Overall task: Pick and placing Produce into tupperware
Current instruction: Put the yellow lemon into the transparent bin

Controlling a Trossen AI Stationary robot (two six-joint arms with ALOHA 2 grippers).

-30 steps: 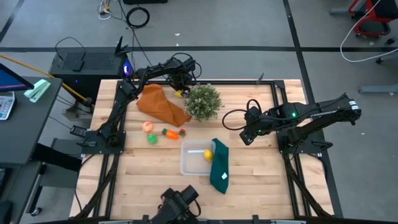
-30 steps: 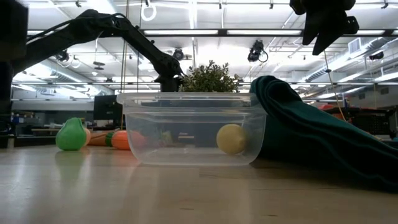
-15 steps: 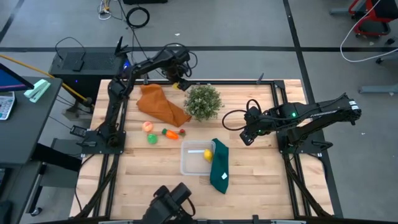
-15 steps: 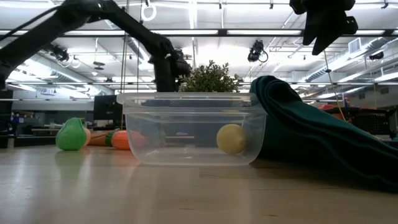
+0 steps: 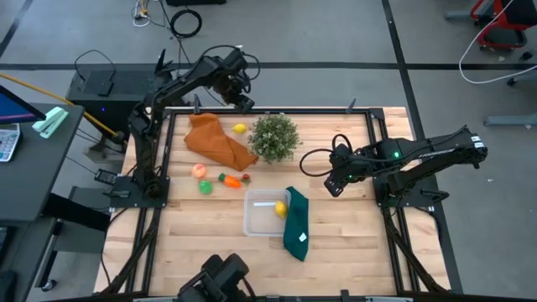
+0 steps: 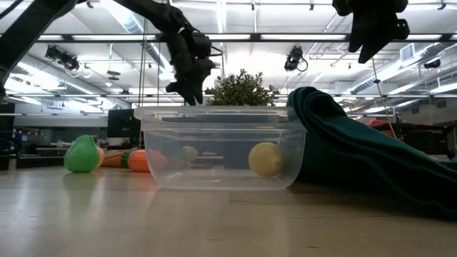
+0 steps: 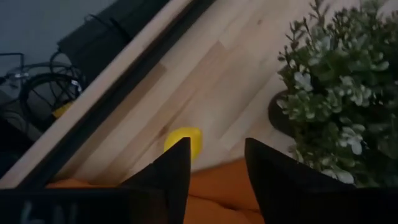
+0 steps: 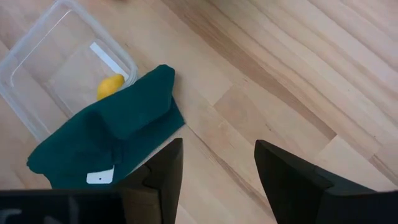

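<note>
One yellow lemon lies on the table between the orange cloth and the potted plant. My left gripper hangs open above the table's far edge, apart from it. In the left wrist view the lemon shows just beyond the open fingers. A second lemon sits inside the clear tupperware. The pink peach, the green one, the carrot and the red one lie on the table left of the tupperware. My right gripper waits open over the table's right part.
A dark green cloth leans over the tupperware's right rim and spreads toward the near edge. The plant stands close to the right of the loose lemon. Bare wood lies right of the plant and along the near left corner.
My left gripper has risen away from the lemon beside the orange cloth. That lemon now shows uncovered on the table. My right arm has kept still.
</note>
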